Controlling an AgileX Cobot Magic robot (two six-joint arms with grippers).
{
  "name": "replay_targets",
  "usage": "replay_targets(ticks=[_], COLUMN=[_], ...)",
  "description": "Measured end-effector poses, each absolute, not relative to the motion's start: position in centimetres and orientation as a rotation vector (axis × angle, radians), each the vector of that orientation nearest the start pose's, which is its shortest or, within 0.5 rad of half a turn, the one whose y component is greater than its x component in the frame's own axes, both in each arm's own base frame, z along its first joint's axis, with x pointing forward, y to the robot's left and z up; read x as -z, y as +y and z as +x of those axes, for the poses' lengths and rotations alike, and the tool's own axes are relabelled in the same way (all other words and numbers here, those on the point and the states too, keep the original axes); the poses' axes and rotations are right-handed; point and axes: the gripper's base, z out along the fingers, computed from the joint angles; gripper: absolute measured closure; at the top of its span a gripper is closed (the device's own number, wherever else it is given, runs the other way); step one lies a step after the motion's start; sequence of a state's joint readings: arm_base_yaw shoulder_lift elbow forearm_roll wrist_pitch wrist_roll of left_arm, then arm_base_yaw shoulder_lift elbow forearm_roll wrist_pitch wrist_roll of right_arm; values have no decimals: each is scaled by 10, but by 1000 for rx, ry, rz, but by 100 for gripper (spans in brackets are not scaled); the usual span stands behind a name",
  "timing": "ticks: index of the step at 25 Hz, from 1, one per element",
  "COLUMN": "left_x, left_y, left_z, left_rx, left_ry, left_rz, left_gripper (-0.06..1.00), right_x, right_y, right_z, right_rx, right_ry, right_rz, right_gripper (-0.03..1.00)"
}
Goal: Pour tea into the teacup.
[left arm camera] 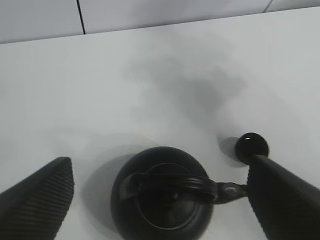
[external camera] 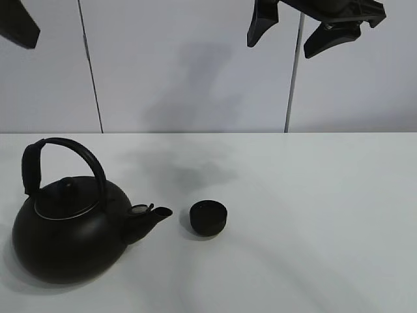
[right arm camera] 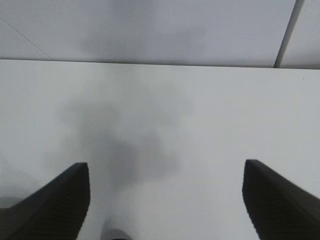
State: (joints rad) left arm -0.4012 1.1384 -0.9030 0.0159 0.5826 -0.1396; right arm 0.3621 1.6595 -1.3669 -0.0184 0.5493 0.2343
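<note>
Both arms hang high above the white table point(external camera: 313, 215), and neither has anything in its grasp: the left gripper point(left arm camera: 160, 200) stands spread wide with the kettle point(external camera: 68, 238) showing between its fingers far below, and the right gripper point(external camera: 305, 29) hovers up at about one o'clock over the table with its jaws apart on empty air. The teacup point(external camera: 208, 218) sits just beside the tip of the spout point(external camera: 155, 215), at three o'clock from the kettle, not touching it. That closeness looks to me like the main hazard: if the kettle swings or rocks as it is lifted by the arched handle point(external camera: 68, 160), the spout could clip the little cup and skate it off or tip it. The handle is slim and rounded, so a grip taken off-centre might let the heavy body pivot and spill early. Room is generous otherwise; from the cup round to three and five o'clock the table is bare, and the wall stands well back at twelve. The kettle itself sits close to the near-left edge, around eight o'clock, leaving little margin there.
</note>
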Motion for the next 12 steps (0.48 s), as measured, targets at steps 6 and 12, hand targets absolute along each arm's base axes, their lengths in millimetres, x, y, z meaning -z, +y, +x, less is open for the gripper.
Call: replay_targets(ticks=[6,12], left_x=[-354,-337], left_y=[-97,-110], left_z=[212,234], left_rx=[385,439], left_ry=[2366,2536], left_rz=[268,270], left_gripper=[27,27], right_x=[-309,-309], right_y=[134,134], right_z=[355,355], right_rx=[-279,-279], right_ry=[2336,2336], right_rz=[-163,-163], right_gripper=[39,39])
